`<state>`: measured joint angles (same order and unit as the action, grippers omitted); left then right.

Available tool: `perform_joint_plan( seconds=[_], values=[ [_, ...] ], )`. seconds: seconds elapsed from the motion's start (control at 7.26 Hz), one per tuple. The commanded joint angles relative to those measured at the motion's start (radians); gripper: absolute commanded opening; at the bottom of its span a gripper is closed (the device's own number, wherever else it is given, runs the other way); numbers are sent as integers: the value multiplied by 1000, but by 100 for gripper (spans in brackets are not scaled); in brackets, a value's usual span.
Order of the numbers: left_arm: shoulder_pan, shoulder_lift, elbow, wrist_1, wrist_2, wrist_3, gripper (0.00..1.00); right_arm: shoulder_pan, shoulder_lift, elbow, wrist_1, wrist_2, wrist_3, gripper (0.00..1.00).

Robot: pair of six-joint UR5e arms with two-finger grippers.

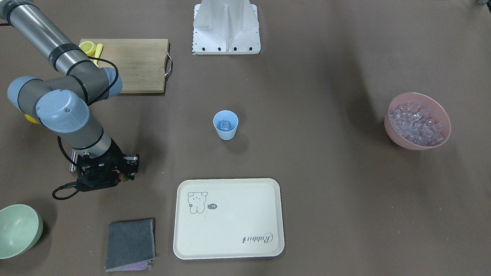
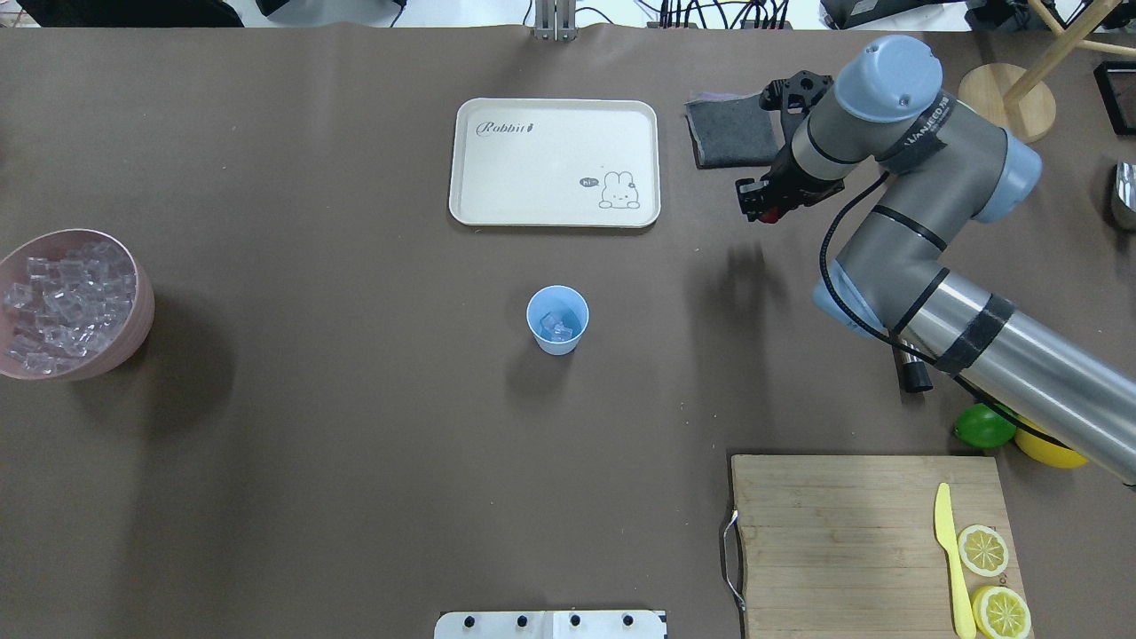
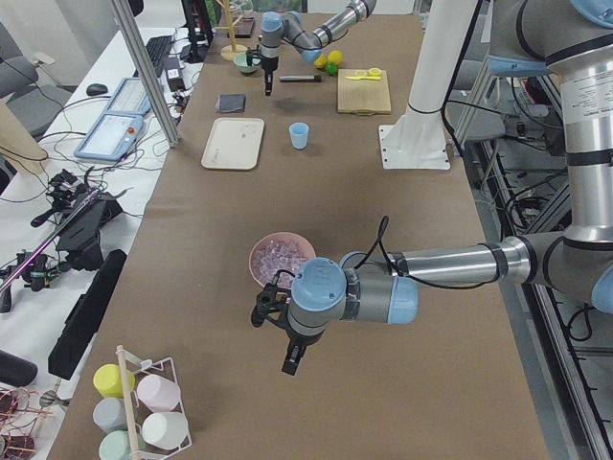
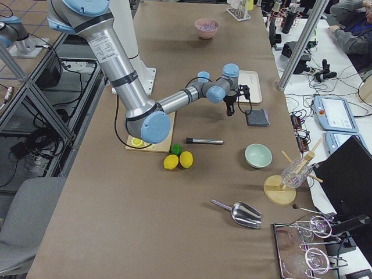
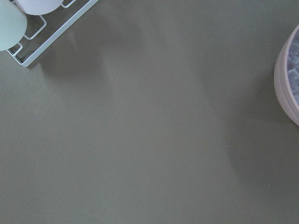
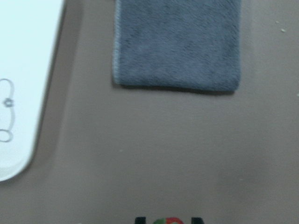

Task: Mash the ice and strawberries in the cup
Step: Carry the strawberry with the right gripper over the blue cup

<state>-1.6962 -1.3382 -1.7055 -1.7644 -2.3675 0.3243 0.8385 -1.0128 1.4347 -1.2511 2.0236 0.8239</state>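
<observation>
The light-blue cup (image 1: 225,132) stands mid-table with an ice cube (image 1: 224,125) inside; it also shows in the overhead view (image 2: 557,339). A pink bowl (image 1: 397,138) full of ice cubes (image 1: 416,122) sits far off on my left side. My right gripper (image 1: 124,177) hangs above the table between the cutting board and the grey cloth, well away from the cup. It is shut on the red strawberry (image 2: 770,213), whose red and green tip shows between the fingertips in the right wrist view (image 6: 169,220). My left gripper (image 3: 287,359) shows only in the exterior left view, beside the pink bowl; I cannot tell if it is open.
A cream tray (image 1: 230,245), a grey cloth (image 1: 130,243) and a pale green bowl (image 1: 17,230) lie along the far side. A cutting board (image 2: 843,532) holds lemon halves and a yellow knife. A lime (image 2: 983,426), two lemons, a muddler (image 4: 204,140) and a scoop (image 4: 241,212) lie near my right arm.
</observation>
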Motion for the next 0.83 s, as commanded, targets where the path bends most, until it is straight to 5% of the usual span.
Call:
perform_joint_plan(
  seconds=[0.0, 0.69],
  values=[
    [0, -1, -2, -24, 1, -5, 99, -71, 40, 91, -21, -32, 26, 0],
    [0, 1, -3, -26, -3, -4, 99, -237, 161, 219, -88, -86, 210, 0]
  ],
)
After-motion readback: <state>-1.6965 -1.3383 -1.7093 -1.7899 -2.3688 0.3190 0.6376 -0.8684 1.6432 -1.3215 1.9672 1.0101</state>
